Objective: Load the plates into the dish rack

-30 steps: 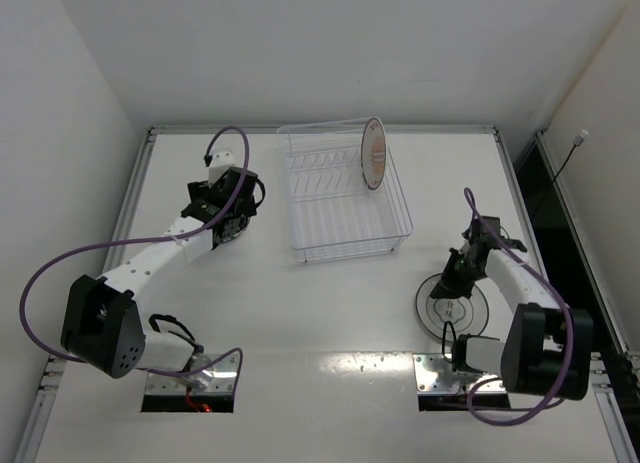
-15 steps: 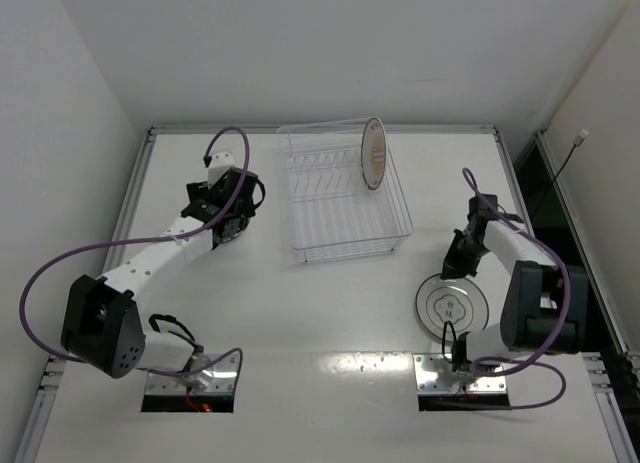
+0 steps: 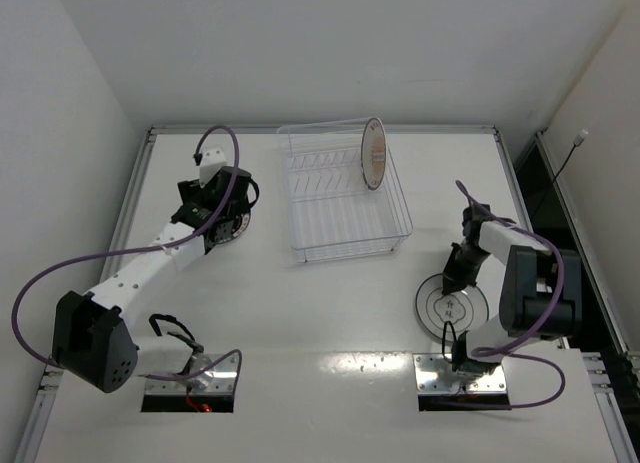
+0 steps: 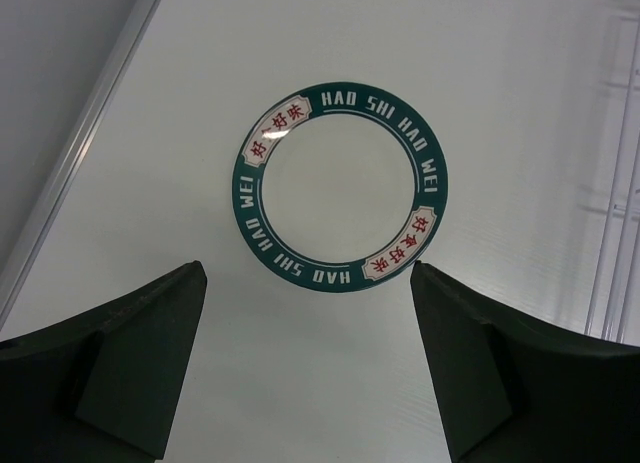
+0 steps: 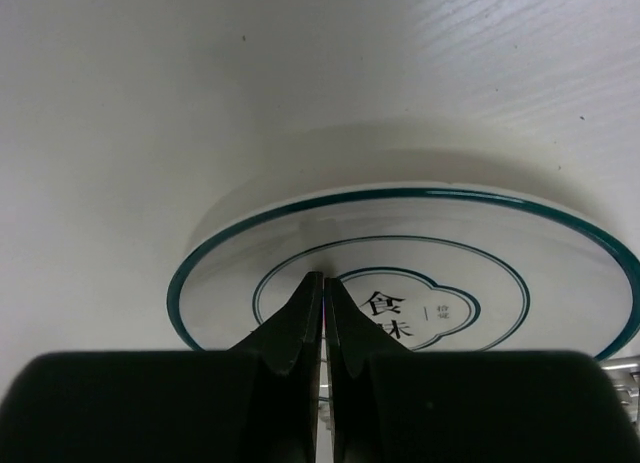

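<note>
1. Left gripper is wide open and empty, above the green-banded plate, which lies flat on the table left of the dish rack.
2. Right gripper is fully closed and empty, tips over the thin-rimmed white plate, which lies flat to the right of the dish rack.
3. Orange-centred plate stands upright in the dish rack.

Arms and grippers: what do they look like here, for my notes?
The left arm and right arm have white links between bulky black joint housings, with a purple cable looping alongside each. The left gripper has two dark, wedge-shaped fingers; the right gripper has black ones tapering to thin tips.
</note>
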Controlling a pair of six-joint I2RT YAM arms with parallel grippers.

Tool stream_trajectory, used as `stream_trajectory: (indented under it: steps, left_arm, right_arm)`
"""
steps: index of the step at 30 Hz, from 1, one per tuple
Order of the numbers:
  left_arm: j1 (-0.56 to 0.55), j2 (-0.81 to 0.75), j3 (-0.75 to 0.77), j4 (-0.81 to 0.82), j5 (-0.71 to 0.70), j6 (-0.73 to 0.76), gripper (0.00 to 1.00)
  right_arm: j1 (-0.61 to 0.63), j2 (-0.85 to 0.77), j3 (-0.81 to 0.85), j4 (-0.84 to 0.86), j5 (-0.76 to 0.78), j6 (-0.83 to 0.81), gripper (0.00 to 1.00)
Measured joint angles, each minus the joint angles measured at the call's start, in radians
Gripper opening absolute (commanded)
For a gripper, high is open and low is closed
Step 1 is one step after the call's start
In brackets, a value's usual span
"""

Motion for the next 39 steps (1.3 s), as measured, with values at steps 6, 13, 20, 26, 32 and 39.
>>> stream_trajectory:
  steps: [6,13,20,26,32,39]
  left_arm:
    - [0.000,0.000,0.000,-0.001,-0.001,0.000,0.82]
    - [0.000,0.000,0.000,-0.001,-0.001,0.000,0.82]
    - [0.000,0.000,0.000,-0.001,-0.001,0.000,0.82]
    - [0.000,0.000,0.000,0.000,-0.001,0.000,0.82]
    - [0.000,0.000,0.000,0.000,0.000,0.000,0.82]
    - [0.000,0.001,0.000,0.000,0.006,0.000,0.82]
  right_arm:
    - [0.000,0.062,0.029,0.000,-0.009,0.008,0.02]
    - [0.001,0.232,0.211,0.002,-0.032,0.060,0.02]
    - [0.025,0.368,0.447,0.075,-0.037,0.148,0.02]
    - [0.042,0.394,0.560,0.098,-0.034,0.165,0.02]
    - [0.034,0.328,0.481,0.091,-0.019,0.127,0.23]
    - [-0.258,-0.044,0.138,0.114,-0.065,0.066,0.50]
